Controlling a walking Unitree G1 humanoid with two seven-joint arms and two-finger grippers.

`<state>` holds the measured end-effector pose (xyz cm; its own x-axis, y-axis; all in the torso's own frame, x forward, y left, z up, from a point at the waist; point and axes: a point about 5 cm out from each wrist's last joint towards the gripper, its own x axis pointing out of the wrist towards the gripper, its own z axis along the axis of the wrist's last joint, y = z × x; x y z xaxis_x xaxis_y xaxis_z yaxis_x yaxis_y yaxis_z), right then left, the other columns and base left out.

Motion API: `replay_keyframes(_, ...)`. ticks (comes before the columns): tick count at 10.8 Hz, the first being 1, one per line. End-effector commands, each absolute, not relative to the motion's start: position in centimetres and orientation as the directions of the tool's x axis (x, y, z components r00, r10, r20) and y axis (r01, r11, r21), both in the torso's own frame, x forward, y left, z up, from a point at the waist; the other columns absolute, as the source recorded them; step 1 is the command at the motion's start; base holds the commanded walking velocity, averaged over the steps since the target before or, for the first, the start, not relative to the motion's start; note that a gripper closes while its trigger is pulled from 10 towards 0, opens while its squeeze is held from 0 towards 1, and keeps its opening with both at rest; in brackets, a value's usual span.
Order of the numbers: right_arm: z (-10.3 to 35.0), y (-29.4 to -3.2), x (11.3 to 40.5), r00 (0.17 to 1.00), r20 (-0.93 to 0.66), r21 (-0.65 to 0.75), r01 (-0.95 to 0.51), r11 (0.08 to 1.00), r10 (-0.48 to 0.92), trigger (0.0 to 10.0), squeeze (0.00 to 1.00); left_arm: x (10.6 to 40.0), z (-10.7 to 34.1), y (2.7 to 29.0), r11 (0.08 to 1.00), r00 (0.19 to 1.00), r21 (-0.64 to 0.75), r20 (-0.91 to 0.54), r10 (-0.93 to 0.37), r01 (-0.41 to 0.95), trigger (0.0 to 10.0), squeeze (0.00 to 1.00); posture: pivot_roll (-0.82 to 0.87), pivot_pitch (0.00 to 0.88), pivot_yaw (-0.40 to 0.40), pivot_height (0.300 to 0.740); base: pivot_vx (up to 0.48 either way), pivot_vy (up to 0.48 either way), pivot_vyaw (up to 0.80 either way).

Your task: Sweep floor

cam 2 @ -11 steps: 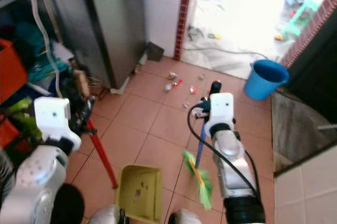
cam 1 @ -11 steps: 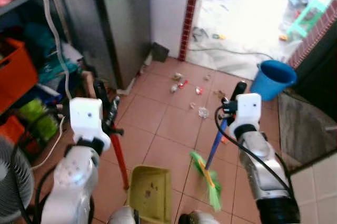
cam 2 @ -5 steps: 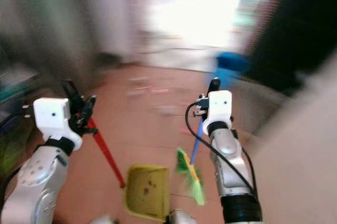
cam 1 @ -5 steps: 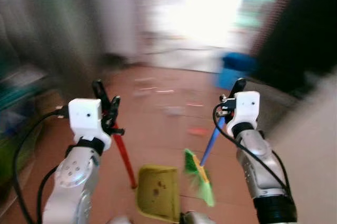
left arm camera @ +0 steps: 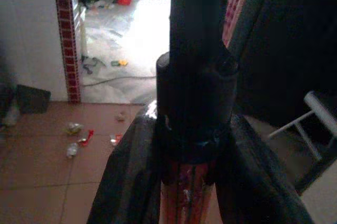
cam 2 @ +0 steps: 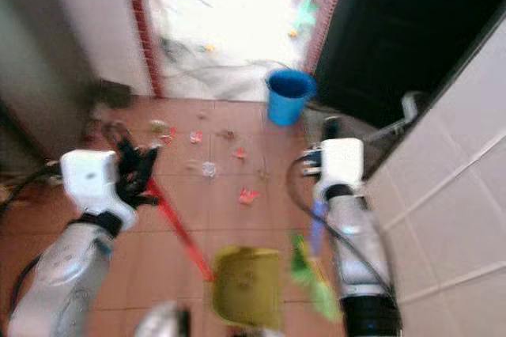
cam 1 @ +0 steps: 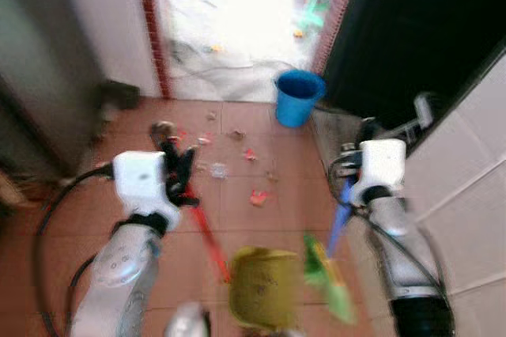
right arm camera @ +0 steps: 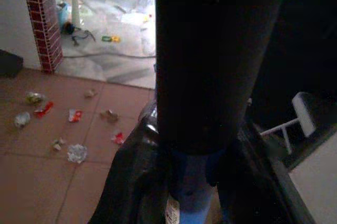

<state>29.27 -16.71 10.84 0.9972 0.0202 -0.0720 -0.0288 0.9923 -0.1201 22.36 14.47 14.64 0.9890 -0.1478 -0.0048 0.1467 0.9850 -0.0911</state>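
blue bucket (cam 1: 299, 97) (beside doorway); scattered litter (cam 1: 257, 196)

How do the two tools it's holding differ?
The dustpan is yellow-green on a red stick, held by the left gripper. The broom has green bristles on a blue stick, held by the right gripper. Both slant down to the tiled floor, close together.

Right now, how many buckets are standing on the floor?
1. A blue bucket stands on the tiled floor near the bright doorway, beyond the scattered litter.
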Motion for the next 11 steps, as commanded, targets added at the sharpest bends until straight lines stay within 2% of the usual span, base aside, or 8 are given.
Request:
replay_keyframes(1,11.5,-17.4,29.2,0.999,-0.041,-0.115,-0.012,0.993,0.008,10.0,0.00,22.4,15.8,14.0,0.983,0.986,-0.085,0.053,-0.158,0.162,10.0,0.00,0.08,0.063,-0.067,0.740,0.409,0.251,0.00)
replay_keyframes(8,12.1,-17.3,30.4,1.000,-0.011,-0.115,0.005,0.993,-0.006,10.0,0.00,23.4,16.6,14.0,0.986,0.984,-0.051,0.085,-0.156,0.161,10.0,0.00,0.10,0.065,-0.056,0.740,0.350,0.326,0.00)
replay_keyframes(10,13.0,-16.8,31.7,0.999,0.028,-0.121,0.020,0.992,-0.017,10.0,0.00,25.2,17.0,14.4,0.989,0.985,0.044,0.102,-0.142,0.138,10.0,0.00,0.12,0.039,-0.063,0.740,0.171,0.169,0.00)
replay_keyframes(11,13.4,-16.5,31.7,0.997,0.055,-0.148,0.056,0.987,-0.049,10.0,0.00,26.1,16.1,15.0,0.990,0.993,0.120,0.080,-0.087,0.077,10.0,0.00,0.10,0.026,-0.065,0.740,0.000,0.000,0.00)
